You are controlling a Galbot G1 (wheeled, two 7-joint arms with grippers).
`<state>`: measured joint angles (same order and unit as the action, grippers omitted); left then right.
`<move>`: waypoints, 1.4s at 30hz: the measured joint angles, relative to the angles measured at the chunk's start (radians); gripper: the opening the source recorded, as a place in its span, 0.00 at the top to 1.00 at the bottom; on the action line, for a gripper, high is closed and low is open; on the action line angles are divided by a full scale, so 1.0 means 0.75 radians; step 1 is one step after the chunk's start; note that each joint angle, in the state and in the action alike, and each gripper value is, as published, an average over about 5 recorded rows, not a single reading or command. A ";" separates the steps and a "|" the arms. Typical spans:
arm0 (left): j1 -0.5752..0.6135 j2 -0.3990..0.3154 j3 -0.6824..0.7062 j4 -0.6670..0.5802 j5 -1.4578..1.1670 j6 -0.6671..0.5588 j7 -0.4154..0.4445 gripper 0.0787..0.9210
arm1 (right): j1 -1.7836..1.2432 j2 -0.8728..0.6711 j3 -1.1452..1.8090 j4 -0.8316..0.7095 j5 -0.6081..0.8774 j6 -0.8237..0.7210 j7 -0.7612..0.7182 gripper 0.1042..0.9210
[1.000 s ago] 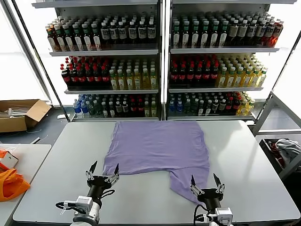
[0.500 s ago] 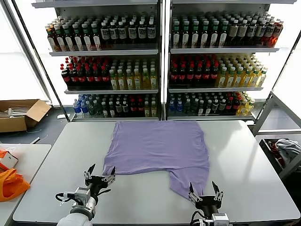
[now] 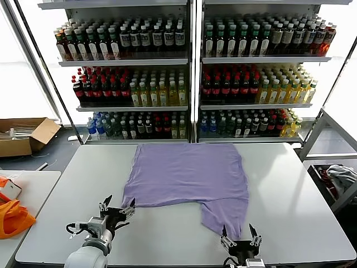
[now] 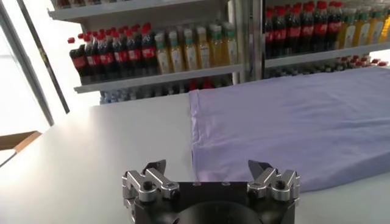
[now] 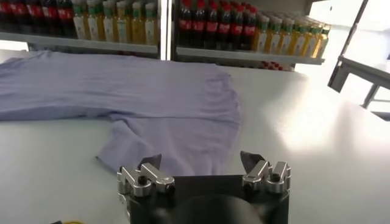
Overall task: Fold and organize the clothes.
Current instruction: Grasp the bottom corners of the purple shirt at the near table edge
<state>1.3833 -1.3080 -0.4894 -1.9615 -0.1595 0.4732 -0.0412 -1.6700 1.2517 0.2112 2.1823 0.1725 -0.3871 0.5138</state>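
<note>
The clothes, one lavender T-shirt (image 3: 187, 176), lie flat on the white table (image 3: 290, 190), folded along the far edge, with a sleeve flap hanging toward the near right. No print shows. My left gripper (image 3: 118, 206) is open near the table's front, just short of the shirt's near left corner (image 4: 196, 170). In its wrist view the left gripper (image 4: 207, 167) has nothing between its fingers. My right gripper (image 3: 236, 233) is open at the front edge, just before the sleeve flap (image 5: 164, 149). The right gripper (image 5: 200, 159) also holds nothing.
Shelves of bottled drinks (image 3: 189, 72) stand behind the table. A cardboard box (image 3: 25, 135) sits on the floor at far left. An orange fabric item (image 3: 12, 219) lies on a side table at left. A grey-white cloth heap (image 3: 340, 176) sits at right.
Both grippers have come down closer to the table. They stayed open. The shirt has not moved.
</note>
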 measured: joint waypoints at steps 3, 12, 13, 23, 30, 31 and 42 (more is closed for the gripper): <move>-0.003 0.003 0.004 0.009 -0.011 0.004 -0.001 0.12 | -0.005 0.003 -0.001 -0.001 -0.006 -0.001 0.007 0.12; -0.030 0.008 0.006 0.044 -0.051 0.022 -0.012 0.12 | -0.009 0.004 0.002 -0.010 -0.012 -0.008 0.010 0.12; -0.031 0.008 0.005 0.047 -0.057 0.024 -0.014 0.12 | -0.009 0.005 0.001 -0.010 -0.013 -0.008 0.010 0.12; -0.025 0.002 0.018 0.056 -0.089 0.039 -0.022 0.12 | -0.010 0.010 -0.012 -0.027 -0.017 -0.006 0.011 0.12; -0.022 0.004 0.024 0.065 -0.100 0.044 -0.023 0.31 | -0.006 0.008 -0.013 -0.048 -0.017 0.007 0.005 0.14; -0.022 0.003 0.025 0.067 -0.102 0.045 -0.023 0.35 | -0.004 0.008 -0.014 -0.049 -0.017 0.007 0.004 0.15; -0.008 0.001 0.039 0.073 -0.107 0.040 -0.014 0.72 | 0.015 0.005 -0.016 -0.068 -0.014 0.024 -0.022 0.52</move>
<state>1.3772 -1.3072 -0.4604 -1.9066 -0.2400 0.5033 -0.0515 -1.6585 1.2552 0.1992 2.1312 0.1618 -0.3694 0.4974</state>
